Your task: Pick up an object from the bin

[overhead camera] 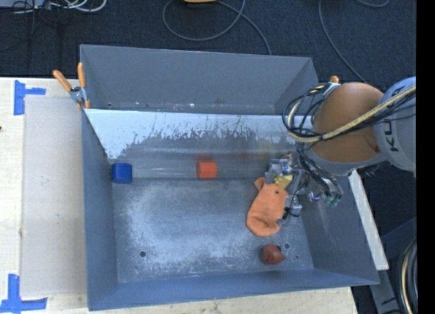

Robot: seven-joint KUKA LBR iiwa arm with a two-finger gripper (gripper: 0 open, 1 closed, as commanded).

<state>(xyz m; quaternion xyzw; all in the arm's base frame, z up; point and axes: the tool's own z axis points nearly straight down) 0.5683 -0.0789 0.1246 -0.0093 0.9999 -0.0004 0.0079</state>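
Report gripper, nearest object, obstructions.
Gripper at right of grey metal bin, beside floppy orange fabric-like piece; grasp unconfirmed. Dark red lump nearby, apart. Blue cube, orange cube at back wall.

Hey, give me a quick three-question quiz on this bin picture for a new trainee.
1. True or false: in the bin, the blue cube lies to the view's left of the orange cube.
2. Which thing lies nearest the gripper? A) blue cube B) orange soft lump C) orange cube
3. Fill in: the dark red lump lies toward the view's ____ edge (top or bottom).
Key: 1 true; 2 B; 3 bottom.
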